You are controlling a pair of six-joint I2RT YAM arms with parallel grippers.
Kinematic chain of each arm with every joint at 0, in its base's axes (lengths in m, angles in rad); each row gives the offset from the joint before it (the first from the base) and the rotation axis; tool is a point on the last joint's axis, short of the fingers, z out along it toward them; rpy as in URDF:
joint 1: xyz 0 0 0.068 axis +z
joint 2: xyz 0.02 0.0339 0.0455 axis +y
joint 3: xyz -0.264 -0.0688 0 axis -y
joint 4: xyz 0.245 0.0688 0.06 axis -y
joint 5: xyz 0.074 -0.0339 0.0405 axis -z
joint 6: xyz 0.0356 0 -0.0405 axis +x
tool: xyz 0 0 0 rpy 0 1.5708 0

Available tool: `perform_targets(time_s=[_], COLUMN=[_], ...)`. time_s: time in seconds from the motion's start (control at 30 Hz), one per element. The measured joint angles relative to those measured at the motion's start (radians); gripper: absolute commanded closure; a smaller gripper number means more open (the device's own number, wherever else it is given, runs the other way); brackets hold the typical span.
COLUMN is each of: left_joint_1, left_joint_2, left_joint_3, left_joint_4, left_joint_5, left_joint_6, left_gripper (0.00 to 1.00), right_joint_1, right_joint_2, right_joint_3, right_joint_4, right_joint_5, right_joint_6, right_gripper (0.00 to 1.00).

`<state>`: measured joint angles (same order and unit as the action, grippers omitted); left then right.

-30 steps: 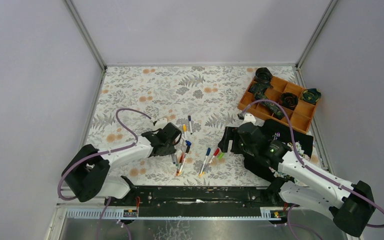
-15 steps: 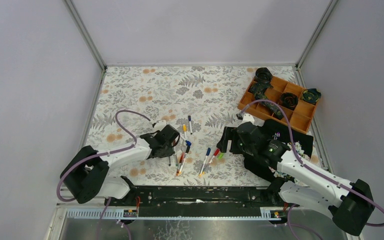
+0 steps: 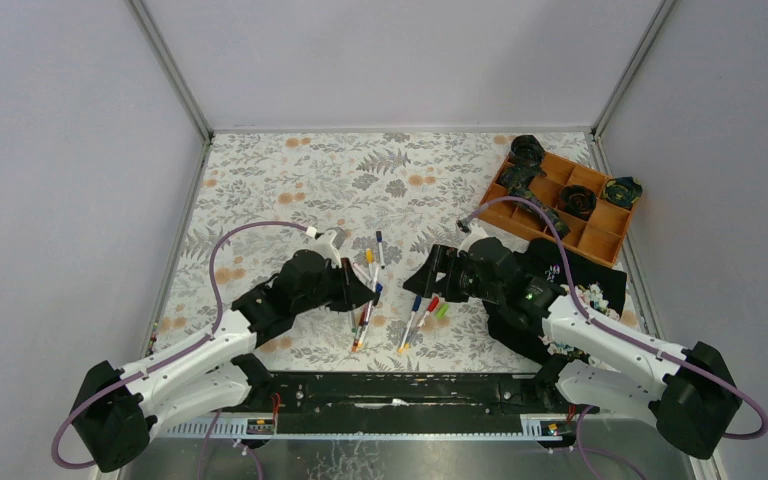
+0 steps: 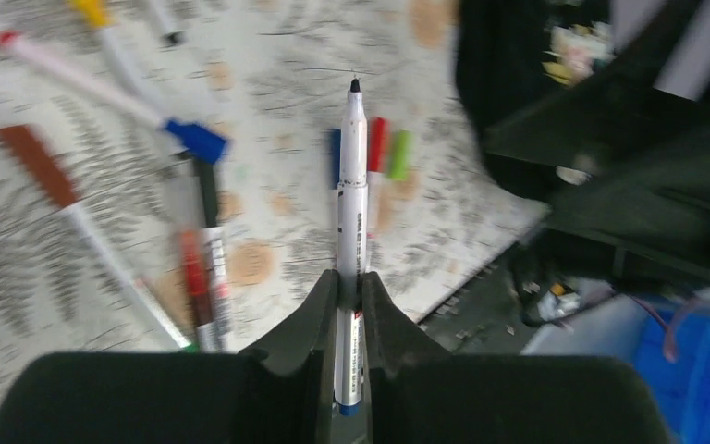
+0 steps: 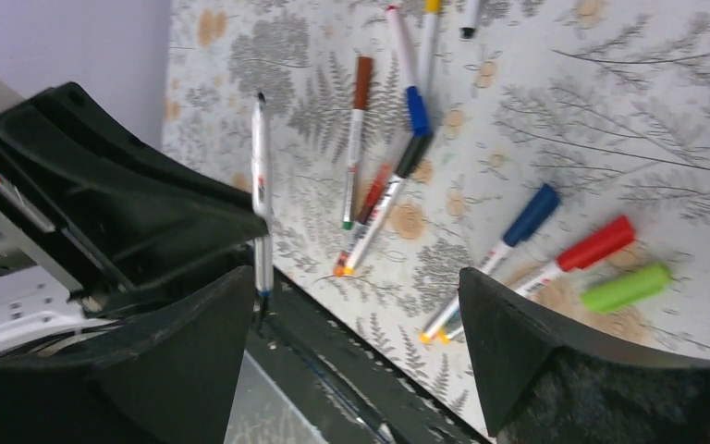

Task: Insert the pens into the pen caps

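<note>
Floral desk (image 3: pixel 290 180), loose pens (image 3: pixel 412 316).
Left hand (image 4: pixel 351 283) grips a black-tipped white pen (image 4: pixel 352 166), print too blurred to read; right hand (image 5: pixel 355 289) gapes open.

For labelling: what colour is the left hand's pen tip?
Black pen tip, best in left wrist view.

I can read nothing for certain. The white pen (image 4: pixel 352 166) in my left gripper (image 4: pixel 351 279) carries a line of small dark print along its barrel (red marks lower down), all too blurred to read.
</note>
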<state>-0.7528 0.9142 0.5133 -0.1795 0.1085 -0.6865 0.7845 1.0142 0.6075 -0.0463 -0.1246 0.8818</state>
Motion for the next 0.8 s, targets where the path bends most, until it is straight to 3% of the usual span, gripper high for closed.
perform_targets(time_s=[0.17,0.4,0.47,0.53,0.6,0.67,0.8], left_joint_1=[-0.041,-0.082,-0.097,-0.113,-0.123,-0.128,-0.131], left_joint_2=[-0.033,-0.038,-0.031,-0.023,-0.019,-0.018,-0.016], left_joint_3=[-0.003,-0.008,-0.008,-0.008,-0.008,-0.008,-0.008], left_joint_4=[0.113,0.193,0.2,0.205,0.209,0.211,0.213], left_joint_5=[0.132,0.212,0.225,0.229,0.229,0.228,0.225], left_joint_6=[-0.001,-0.011,-0.013,-0.013,-0.013,-0.014,-0.021], left_gripper=[1.0,1.0,1.0,1.0,1.0,1.0,0.78], right_joint_1=[0.0,0.0,0.0,0.0,0.0,0.0,0.0], right_joint_2=[0.028,0.062,0.066,0.069,0.069,0.071,0.074], right_joint_3=[-0.011,-0.017,-0.017,-0.017,-0.017,-0.017,-0.018], right_joint_4=[0.108,0.201,0.224,0.245,0.261,0.274,0.288], right_joint_5=[-0.077,-0.142,-0.157,-0.172,-0.185,-0.196,-0.212], right_joint_6=[0.061,0.111,0.121,0.129,0.137,0.138,0.153], right_gripper=[0.19,0.29,0.38,0.57,0.83,0.98,1.0])
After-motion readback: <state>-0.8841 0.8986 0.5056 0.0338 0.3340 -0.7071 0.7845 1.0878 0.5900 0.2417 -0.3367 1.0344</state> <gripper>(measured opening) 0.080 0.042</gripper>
